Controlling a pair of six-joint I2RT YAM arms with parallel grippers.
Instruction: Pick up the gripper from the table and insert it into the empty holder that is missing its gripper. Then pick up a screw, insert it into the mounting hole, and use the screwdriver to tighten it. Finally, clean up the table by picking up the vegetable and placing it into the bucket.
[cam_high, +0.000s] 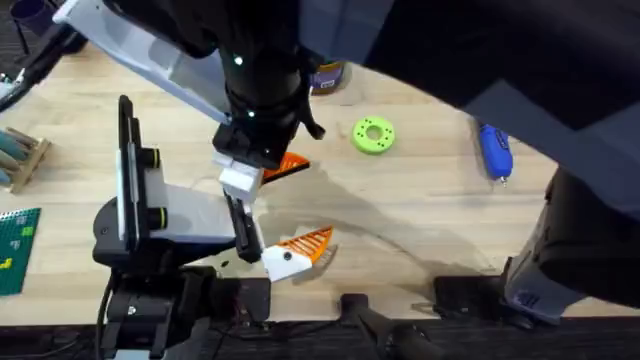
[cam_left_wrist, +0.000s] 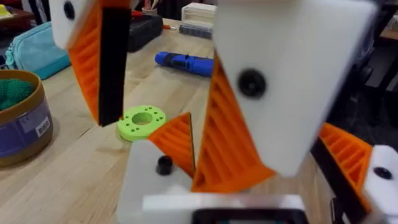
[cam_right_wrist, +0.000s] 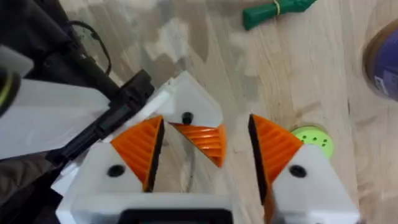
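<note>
Table (cam_high: 420, 200): pale wood, bucket (cam_left_wrist: 18, 134) on it.
Left pincer (cam_left_wrist: 165, 134): mine, spread over the table.
Right pincer (cam_right_wrist: 205, 124): mine, spread, straddling the gripper (cam_right_wrist: 202, 140).
Gripper: against the holder, beside its hole (cam_right_wrist: 186, 117).

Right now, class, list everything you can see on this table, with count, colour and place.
Perforated plastic disc: one, bright green, mid-table.
Plastic-handled screwdriver: one, blue, right of the disc.
Round tub with blue label: one, orange-tan, far side.
Toy vegetable: one, dark green, on bare wood.
Ribbed wedge: one, orange on white, at the unit's bracket.
Gripper unit: one, grey and black, near left.
Left fingers: two, white and orange, apart.
Right fingers: two, same colours, apart.
</note>
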